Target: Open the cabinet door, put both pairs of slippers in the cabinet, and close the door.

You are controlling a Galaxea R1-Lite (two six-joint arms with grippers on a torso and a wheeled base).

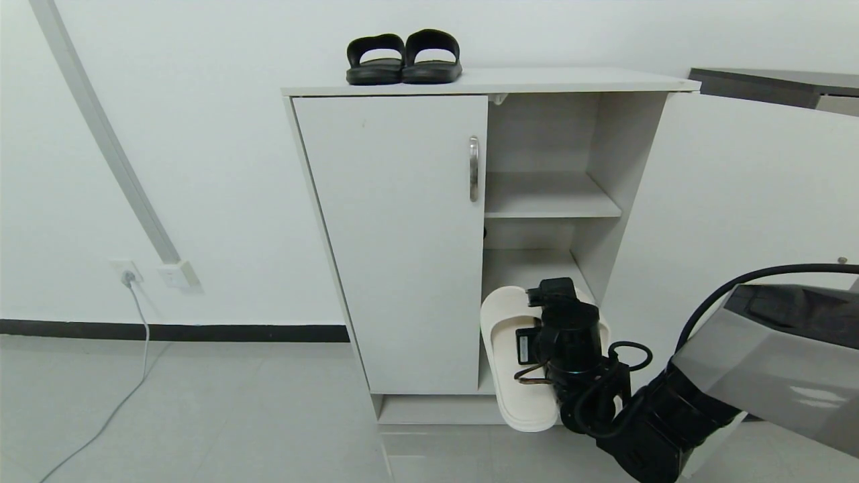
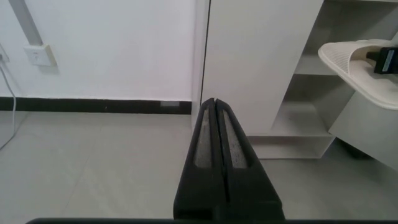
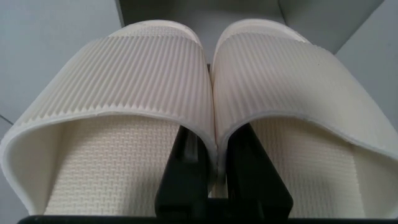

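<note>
Right claw (image 1: pixel 551 295): clamped on the white slippers (image 1: pixel 508 355), pinching both straps together, lower centre-right of frame.
Slipper axis: runs up-frame, toward the cabinet's lower compartment (image 1: pixel 530 265) just ahead.
Left claw (image 2: pixel 215 134): fingers pressed together, empty, farther off.
Black slippers (image 1: pixel 403 58): on the cabinet top.

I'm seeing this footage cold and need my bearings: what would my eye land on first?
A pair of white slippers, pinched together by the right end effector, hangs low before the open right side of the cabinet. A pair of black slippers sits on its top, above the closed left door.
</note>
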